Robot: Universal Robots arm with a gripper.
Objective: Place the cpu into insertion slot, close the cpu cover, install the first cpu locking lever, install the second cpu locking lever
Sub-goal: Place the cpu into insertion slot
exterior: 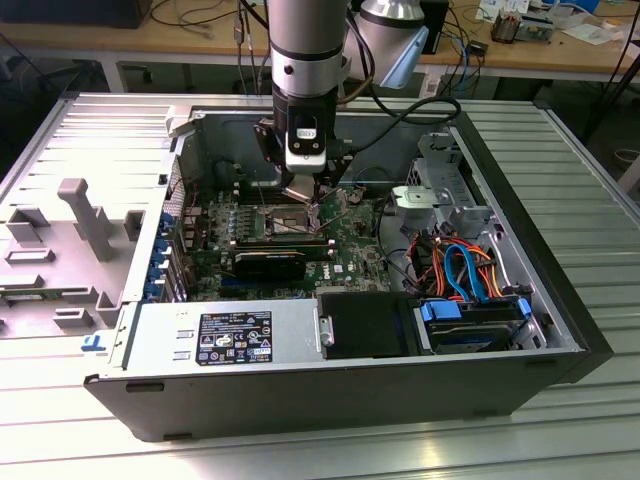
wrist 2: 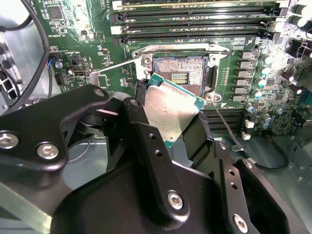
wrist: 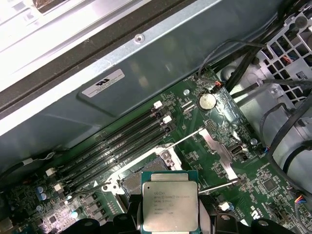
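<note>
Silvery cpu (wrist 2: pixel 171 109) gripped by its edges in the claw (wrist 2: pixel 169 117), near the bare insertion slot (wrist 2: pixel 181 73); second wrist view shows slot contacts, first wrist view the chip's printed face.

ribbed metal table (exterior: pixel 300 455), wooden bench (exterior: pixel 100 40) behind

Light was bright and even, coming from overhead. The ribbed table (exterior: pixel 560 420) looked almost washed out in the exterior view, while the case (exterior: pixel 300 400) inside sat in shade under the arm (exterior: pixel 308 40). The cpu (wrist 2: pixel 171 114) lid showed a dull glare in the second wrist view.
</note>
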